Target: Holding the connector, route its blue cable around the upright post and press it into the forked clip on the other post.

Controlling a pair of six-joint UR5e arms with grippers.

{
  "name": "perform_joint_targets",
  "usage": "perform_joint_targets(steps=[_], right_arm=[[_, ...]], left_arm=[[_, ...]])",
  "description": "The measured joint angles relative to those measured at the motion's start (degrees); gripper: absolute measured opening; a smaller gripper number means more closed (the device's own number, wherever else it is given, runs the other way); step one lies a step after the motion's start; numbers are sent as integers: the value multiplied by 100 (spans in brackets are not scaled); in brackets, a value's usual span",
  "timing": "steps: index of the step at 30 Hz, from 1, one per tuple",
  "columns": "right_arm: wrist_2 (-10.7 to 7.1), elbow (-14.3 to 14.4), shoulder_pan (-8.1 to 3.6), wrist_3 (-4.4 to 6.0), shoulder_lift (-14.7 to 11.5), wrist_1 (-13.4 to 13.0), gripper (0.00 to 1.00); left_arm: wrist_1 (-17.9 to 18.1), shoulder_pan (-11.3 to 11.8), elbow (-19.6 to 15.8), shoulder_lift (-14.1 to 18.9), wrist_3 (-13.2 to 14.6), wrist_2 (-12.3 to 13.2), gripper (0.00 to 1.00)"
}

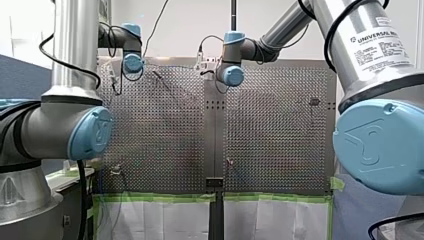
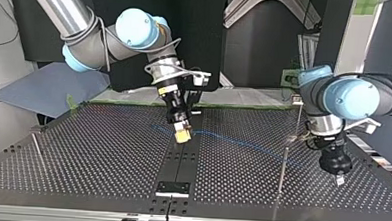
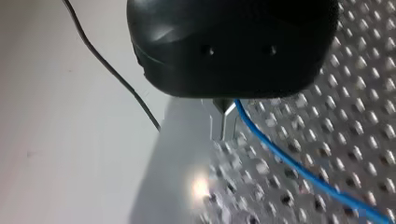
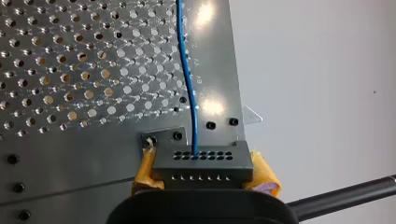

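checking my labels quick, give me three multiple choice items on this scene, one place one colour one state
1. Where is the connector? A on the table B in my right gripper C on a post
2. What colour is the cable? A blue B red C green
3. My right gripper is A open B out of view C shut on the connector

B: yellow pads flank it in the right wrist view. A: it runs blue from the connector. C: both pads press its sides.
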Motion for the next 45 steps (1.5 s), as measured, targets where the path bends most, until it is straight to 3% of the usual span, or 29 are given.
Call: perform_joint_targets(steps=[6,21,36,40,41,42,44,45], right_arm=[[36,-2,-17,2,20,-55,0],[238,-27,-90,1,398,-162,0],[358,-25,-179,-3,693,-183,0],[361,-24,-185,-3,853,-168,0],[362,-23,-186,-2,897,-163,0],[363,-22,-186,-1,929,-160,0],[377,-21,-190,7,997,-154,0],[386,-22,-193,11,1022,-151,0]], left_arm=[[49,190,25,-79,-69,341,1],[70,206,121,-404,-187,1144,1],[103,125,123,-766,-226,1357,4],[93,104,123,-775,-244,1367,7],[90,97,123,-784,-253,1369,14],[82,86,123,-808,-262,1375,14],[64,63,123,-868,-266,1392,30],[45,44,123,-923,-262,1401,30]])
